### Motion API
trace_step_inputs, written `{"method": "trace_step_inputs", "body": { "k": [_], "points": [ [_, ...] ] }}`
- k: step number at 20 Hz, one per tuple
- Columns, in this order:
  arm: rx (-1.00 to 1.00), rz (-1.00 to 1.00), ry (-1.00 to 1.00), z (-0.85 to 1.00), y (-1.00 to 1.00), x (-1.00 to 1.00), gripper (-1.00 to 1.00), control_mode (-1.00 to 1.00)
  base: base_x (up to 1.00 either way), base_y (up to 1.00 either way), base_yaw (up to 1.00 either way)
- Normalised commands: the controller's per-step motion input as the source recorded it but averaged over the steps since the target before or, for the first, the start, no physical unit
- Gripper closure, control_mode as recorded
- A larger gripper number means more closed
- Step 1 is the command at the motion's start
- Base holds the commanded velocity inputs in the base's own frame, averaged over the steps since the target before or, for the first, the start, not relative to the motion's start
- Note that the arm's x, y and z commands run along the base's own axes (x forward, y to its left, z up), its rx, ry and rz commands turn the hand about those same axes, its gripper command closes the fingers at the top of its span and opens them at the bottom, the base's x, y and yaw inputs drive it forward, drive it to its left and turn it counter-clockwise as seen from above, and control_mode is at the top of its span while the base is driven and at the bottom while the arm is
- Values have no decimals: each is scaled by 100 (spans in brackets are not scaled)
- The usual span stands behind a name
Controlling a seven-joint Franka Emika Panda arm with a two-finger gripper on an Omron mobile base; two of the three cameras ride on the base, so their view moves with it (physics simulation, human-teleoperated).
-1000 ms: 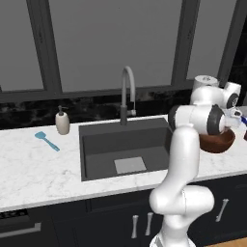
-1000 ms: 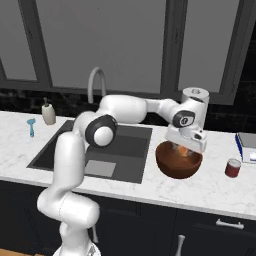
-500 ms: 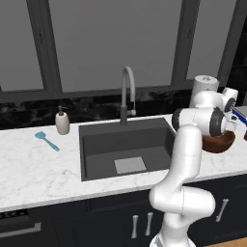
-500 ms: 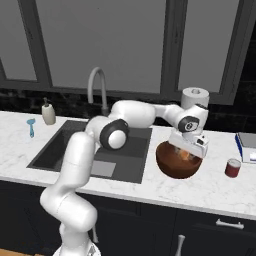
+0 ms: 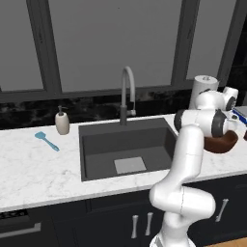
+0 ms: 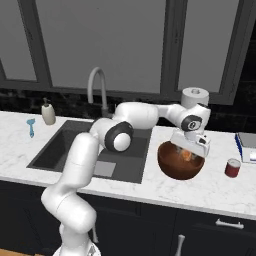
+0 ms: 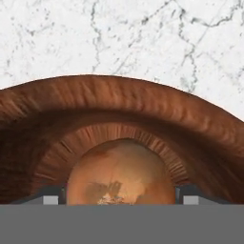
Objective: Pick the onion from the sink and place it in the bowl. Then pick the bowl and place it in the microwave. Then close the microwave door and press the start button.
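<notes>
The small round orange-tan onion is being held between the tips of the claw, inside the wide reddish-brown wooden bowl on the white marble counter. Placing is being finished; release seems called for next.

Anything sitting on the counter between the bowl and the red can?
No. In the right base view, only bare white marble counter lies between the bowl and the red can.
</notes>
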Motion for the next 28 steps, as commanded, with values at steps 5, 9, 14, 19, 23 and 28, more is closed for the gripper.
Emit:
{"method": "trace_step_inputs", "body": {
  "k": [5, 9, 14, 19, 23, 28],
  "points": [
    [-5, 0, -9, 0, 24, -31, -100, -100, 0, 0, 0],
    [-9, 0, -21, 27, 30, -45, -100, -100, 0, 0, 0],
    [-22, 0, -10, 56, 68, -48, -100, -100, 0, 0, 0],
    [-24, 0, 0, 34, 79, -16, -100, -100, 0, 0, 0],
    [-15, 4, 3, 0, 38, 3, -100, -100, 0, 0, 0],
    [0, 3, 7, 0, 4, 3, -100, -100, 0, 0, 0]
  ]
}}
